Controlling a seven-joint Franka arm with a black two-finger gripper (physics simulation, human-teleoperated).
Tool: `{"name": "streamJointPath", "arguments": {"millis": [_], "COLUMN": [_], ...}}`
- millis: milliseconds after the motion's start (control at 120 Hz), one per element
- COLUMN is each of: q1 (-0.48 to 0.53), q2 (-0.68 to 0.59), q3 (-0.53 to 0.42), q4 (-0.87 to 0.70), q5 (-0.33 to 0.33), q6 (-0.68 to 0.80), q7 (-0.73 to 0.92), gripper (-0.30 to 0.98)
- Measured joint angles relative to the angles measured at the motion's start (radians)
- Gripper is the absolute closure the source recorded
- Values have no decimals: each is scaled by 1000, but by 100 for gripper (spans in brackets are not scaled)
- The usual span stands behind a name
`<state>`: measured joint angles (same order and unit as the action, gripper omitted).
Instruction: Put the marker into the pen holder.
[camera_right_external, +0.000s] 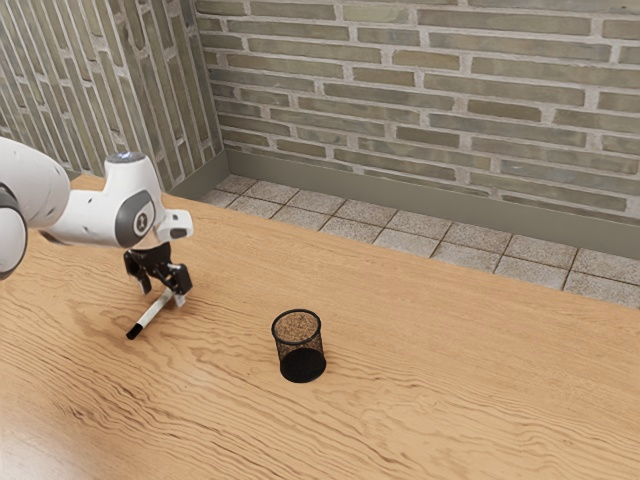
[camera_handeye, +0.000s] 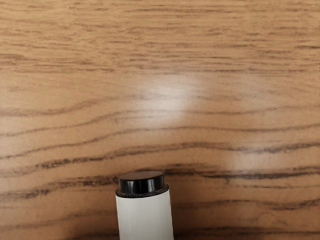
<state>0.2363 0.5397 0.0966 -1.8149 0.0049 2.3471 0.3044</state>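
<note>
- Grasping the marker (camera_right_external: 151, 313) appears complete: the gripper (camera_right_external: 164, 297) is low over its upper end in the exterior view, with the fingers closed on it.
- Status of the marker: outside the holder (camera_right_external: 300, 354), at the gripper, its white body running from between the fingers. The black end (camera_handeye: 142, 185) points away from the hand, over bare wood in the wrist view. Whether the marker's whole length touches the table (camera_right_external: 430, 405) cannot be told.
- Step in hand, as judged: lifting the marker. Keep the fingers closed across the white body as it rises. Risk: an off-centre hold may let the marker turn askew.
- Status of the arm (camera_right_external: 88, 218): extended from the exterior view's left, hand directed downward. Transfer and insertion are outstanding.
- Status of the holder: upright on the table, well apart from the gripper toward the exterior view's right. The round mouth faces up, and no marker is inside. After the lift, turn the marker toward upright, raise it clear of the rim, centre it over the mouth, lower and release. Risk: a slanted marker may catch the rim and tip the holder.
- Surroundings: tiled floor (camera_right_external: 342, 233) beyond the table edge, then the brick wall (camera_right_external: 420, 80).
</note>
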Motion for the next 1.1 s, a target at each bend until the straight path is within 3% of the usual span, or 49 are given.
{"name": "streamJointPath", "arguments": {"millis": [217, 700, 933, 1100], "q1": [-4, -6, -16, -78], "q2": [-1, -4, -28, -158], "q3": [0, 0, 0, 1], "q4": [-3, -8, -8, -10], "q5": [0, 10, 22, 31], "q6": [1, -2, -7, -53], "q7": [-16, -72, -105, -130], "gripper": [9, 68, 76, 78]}}
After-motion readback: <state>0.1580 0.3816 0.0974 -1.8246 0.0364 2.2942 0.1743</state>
